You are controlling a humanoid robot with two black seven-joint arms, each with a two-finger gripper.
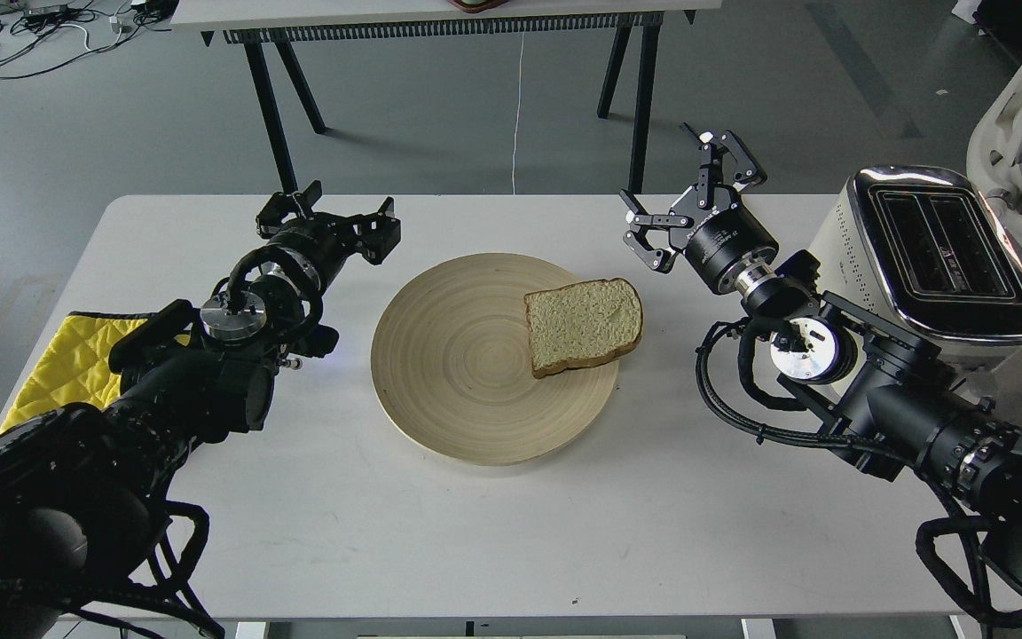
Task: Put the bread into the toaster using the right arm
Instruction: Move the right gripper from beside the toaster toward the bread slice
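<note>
Right claw (687, 191): I am seeing its two white-tipped fingers spreading wide apart and gripping nothing; it is hovering over the table toward 1 o'clock from the plate's centre.
Right arm (875, 390): it is reaching in from 4 o'clock, cables looping under its silver joint cap.
Bread (584, 326): one slice is lying flat on the plate's 3 o'clock edge, its crust overhanging the rim slightly; it is sitting near the right claw, toward 7 o'clock of it, and clear of the fingers.
Plate (458, 373): the round wooden plate is resting mid-table.
Toaster (928, 257): it is standing at the table's 3 o'clock edge, just beside my right arm, both slots showing empty.
Left claw (326, 220): I am seeing its blocky fingers standing apart with nothing between them, at 10 o'clock from the plate.
Yellow cloth (58, 364): it is lying at the table's 9 o'clock edge, partly under my left arm.
Table (475, 550): the white top is carrying everything.
</note>
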